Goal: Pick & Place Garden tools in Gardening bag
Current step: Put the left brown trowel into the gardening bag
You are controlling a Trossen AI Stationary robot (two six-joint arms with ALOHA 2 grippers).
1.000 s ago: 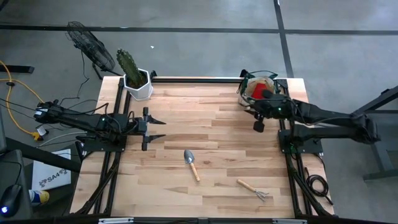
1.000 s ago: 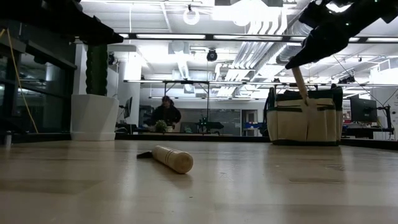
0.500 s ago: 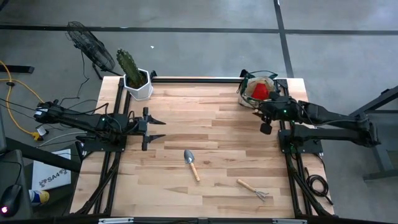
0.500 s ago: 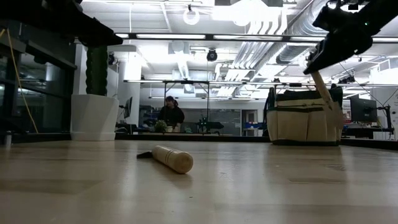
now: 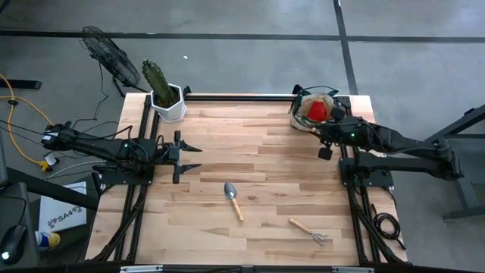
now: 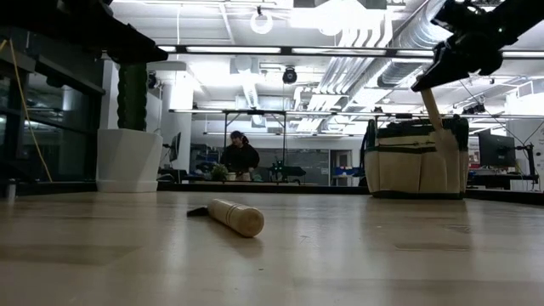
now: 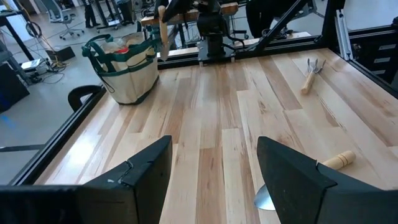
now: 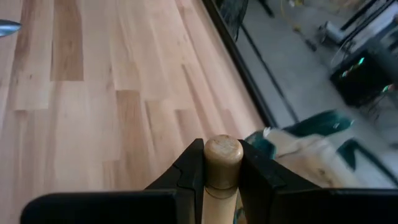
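The gardening bag [image 5: 314, 111] stands at the table's far right corner with a red piece [image 5: 316, 112] inside. My right gripper [image 5: 325, 152] hangs just on the near side of it, shut on a tool's wooden handle [image 6: 433, 110]; the tool's metal end is hidden. In the low view the handle shows in front of the bag [image 6: 415, 161]. A metal trowel [image 5: 233, 199] lies flat mid-table, and a rake [image 5: 309, 230] lies flat near the front right. At the table's left, my left gripper [image 5: 193, 156] stays open above the wood, with nothing between its fingers [image 7: 143, 171]. My right gripper pinches the wooden handle between its two fingers, just short of the rounded free end [image 8: 222, 155], which sticks out past the fingertips. The fingers come from the table's right, slanting down. The handle hangs tilted below the gripper [image 6: 432, 106], clear of the table.
A white pot with a cactus [image 5: 167, 98] stands at the far left corner. Dark frame rails [image 5: 356, 205] run along the table's left and right edges. Bare wood lies between the bag and the trowel. A person [image 6: 240, 157] shows far off in the room behind.
My right gripper has drawn back toward the table's right edge with the wooden-handled tool, rolling a little; the handle stays clear of the table and now hangs in front of the bag's right part in the low view.
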